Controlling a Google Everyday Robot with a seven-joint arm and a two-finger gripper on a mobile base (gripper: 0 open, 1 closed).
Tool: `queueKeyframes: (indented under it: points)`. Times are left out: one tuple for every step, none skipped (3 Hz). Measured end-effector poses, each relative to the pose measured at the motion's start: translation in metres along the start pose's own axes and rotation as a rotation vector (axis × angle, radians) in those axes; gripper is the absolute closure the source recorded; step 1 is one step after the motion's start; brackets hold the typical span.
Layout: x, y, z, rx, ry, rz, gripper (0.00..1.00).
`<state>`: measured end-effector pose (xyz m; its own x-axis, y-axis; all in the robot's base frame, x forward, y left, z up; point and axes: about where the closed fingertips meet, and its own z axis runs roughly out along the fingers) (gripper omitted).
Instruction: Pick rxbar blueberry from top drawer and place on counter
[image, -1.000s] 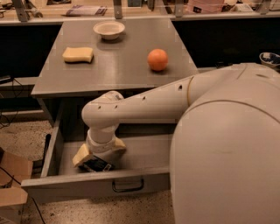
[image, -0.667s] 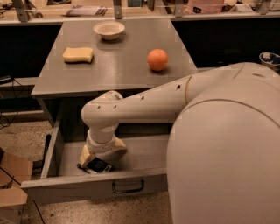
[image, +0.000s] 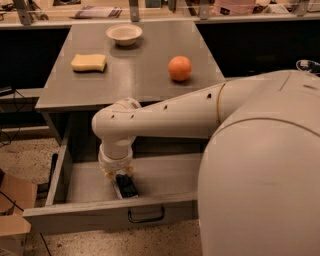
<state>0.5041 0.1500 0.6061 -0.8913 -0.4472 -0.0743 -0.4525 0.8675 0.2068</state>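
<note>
The top drawer of the grey cabinet is pulled out, with its dark bar handle at the centre of the front panel. The rxbar blueberry, a dark wrapper with a pale end, lies on the drawer floor near the front panel. My gripper reaches down into the drawer and sits right over the bar's far end, hiding part of it. The counter is the grey top above the drawer.
On the counter lie a yellow sponge, a white bowl and an orange. My white arm and base fill the right side. A cardboard box stands on the floor at the left.
My gripper has closed most of the way over the bar, and more of the dark wrapper now shows below it, towards the drawer front. The counter items have not moved.
</note>
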Motion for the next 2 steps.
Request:
queueKeyframes:
  points:
    - [0.0, 0.0, -0.002, 0.0, 0.0, 0.0, 1.0]
    - [0.0, 0.005, 0.009, -0.042, 0.002, 0.023, 1.0]
